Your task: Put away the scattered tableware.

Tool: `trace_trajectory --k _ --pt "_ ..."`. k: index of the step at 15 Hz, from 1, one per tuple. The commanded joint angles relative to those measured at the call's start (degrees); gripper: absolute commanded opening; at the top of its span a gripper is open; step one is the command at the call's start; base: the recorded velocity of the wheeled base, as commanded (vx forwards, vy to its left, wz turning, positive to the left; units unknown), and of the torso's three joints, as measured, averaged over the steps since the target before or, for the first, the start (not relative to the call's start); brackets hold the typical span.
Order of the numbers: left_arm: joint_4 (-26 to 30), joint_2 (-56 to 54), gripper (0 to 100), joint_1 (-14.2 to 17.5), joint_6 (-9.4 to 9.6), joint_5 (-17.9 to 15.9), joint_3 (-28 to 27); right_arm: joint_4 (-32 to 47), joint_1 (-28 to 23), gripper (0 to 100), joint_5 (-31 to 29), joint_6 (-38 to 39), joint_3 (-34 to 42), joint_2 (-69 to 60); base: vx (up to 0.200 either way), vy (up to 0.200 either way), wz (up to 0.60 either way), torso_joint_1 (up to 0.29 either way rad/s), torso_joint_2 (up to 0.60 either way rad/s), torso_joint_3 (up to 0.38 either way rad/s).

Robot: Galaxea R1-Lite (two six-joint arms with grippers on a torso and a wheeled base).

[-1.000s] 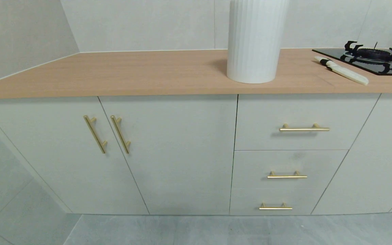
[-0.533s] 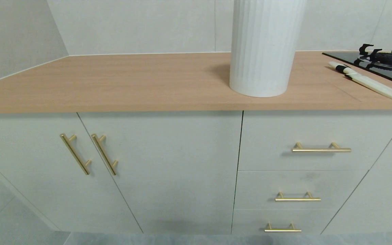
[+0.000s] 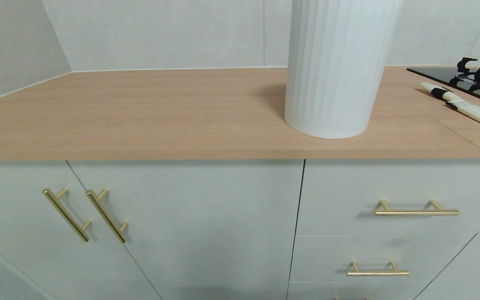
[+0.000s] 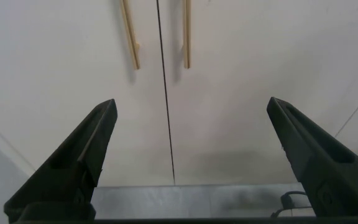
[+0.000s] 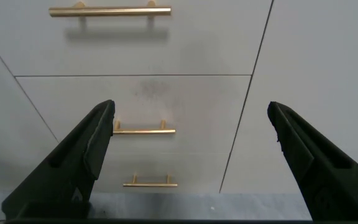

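A knife point(image 3: 469, 107) with a cream blade and a black-banded handle lies on the wooden countertop point(image 3: 161, 112) at the far right, beside the black stove. A tall white ribbed container point(image 3: 336, 66) stands on the countertop right of centre, near the front edge. My left gripper point(image 4: 191, 106) is open, low in front of the two cabinet doors with gold handles point(image 4: 129, 34). My right gripper point(image 5: 191, 109) is open too, facing the drawer stack with its gold handles point(image 5: 145, 130). Nothing is between the fingers of either gripper.
A black gas stove point(image 3: 473, 77) sits at the countertop's far right. Below are two cabinet doors point(image 3: 181, 225) on the left and a stack of drawers point(image 3: 390, 196) on the right, all shut. Grey tiled walls close the back and left.
The whole head view has shifted: the counter and cabinets appear closer and lower in the picture, so the camera has moved nearer. Nothing on the counter has moved.
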Motion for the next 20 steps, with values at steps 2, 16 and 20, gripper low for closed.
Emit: trace_trajectory --k 2,16,20 --pt "0.0 0.0 100 0.0 0.01 0.0 0.0 0.0 0.0 100 0.0 0.0 0.0 0.1 0.000 0.000 0.00 0.000 0.00 0.000" --pt "0.0 0.0 100 0.0 0.01 0.0 0.0 0.0 0.0 100 0.0 0.0 0.0 0.1 0.000 -0.014 -0.09 0.000 0.00 0.000" --pt "0.0 0.0 100 0.0 0.01 0.0 0.0 0.0 0.0 100 0.1 0.0 0.0 0.1 0.000 -0.200 0.00 0.001 0.00 0.004"
